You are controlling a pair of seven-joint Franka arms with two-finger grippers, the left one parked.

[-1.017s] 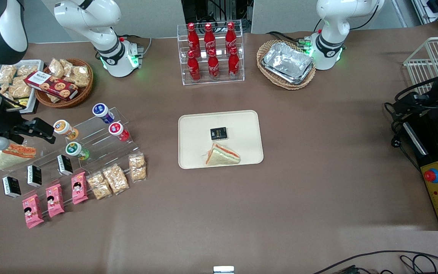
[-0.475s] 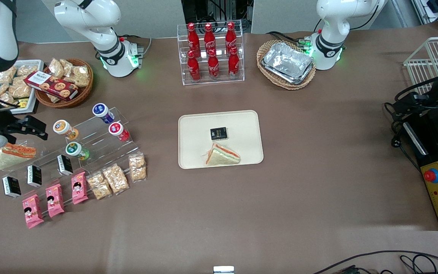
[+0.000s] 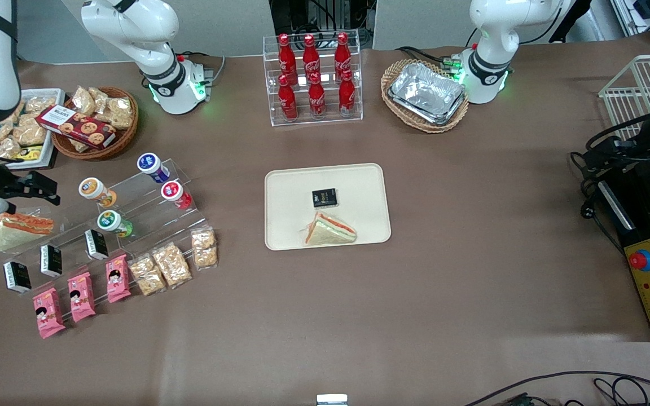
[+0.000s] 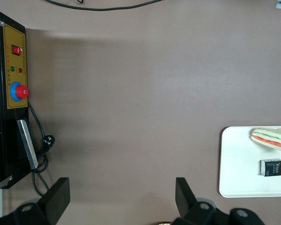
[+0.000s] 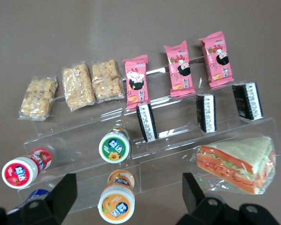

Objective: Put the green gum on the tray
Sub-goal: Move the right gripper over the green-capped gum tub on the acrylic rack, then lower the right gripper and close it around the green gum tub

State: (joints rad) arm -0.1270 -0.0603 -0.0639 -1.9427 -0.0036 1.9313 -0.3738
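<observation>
The green gum (image 3: 112,221) stands tilted on the middle step of a clear acrylic stand (image 3: 150,210); its white lid with green label also shows in the right wrist view (image 5: 114,146). The cream tray (image 3: 359,186) lies mid-table and holds a black box (image 3: 324,197) and a wrapped sandwich (image 3: 330,230). My right gripper (image 3: 47,189) hovers open and empty off the stand's end toward the working arm's end of the table, apart from the gum. In the right wrist view the gripper (image 5: 128,178) has its fingers (image 5: 61,197) wide apart above the orange canister (image 5: 116,205).
Orange (image 3: 95,190), blue (image 3: 150,165) and red (image 3: 175,193) canisters share the stand. A sandwich (image 3: 20,228), black boxes (image 3: 51,259), pink packets (image 3: 81,296) and snack bags (image 3: 171,264) lie nearby. A cola rack (image 3: 312,79) and a basket of foil trays (image 3: 425,95) stand farther back.
My right gripper has drawn back from the orange canister toward the working arm's end of the table. The canisters and the tray have not moved.
</observation>
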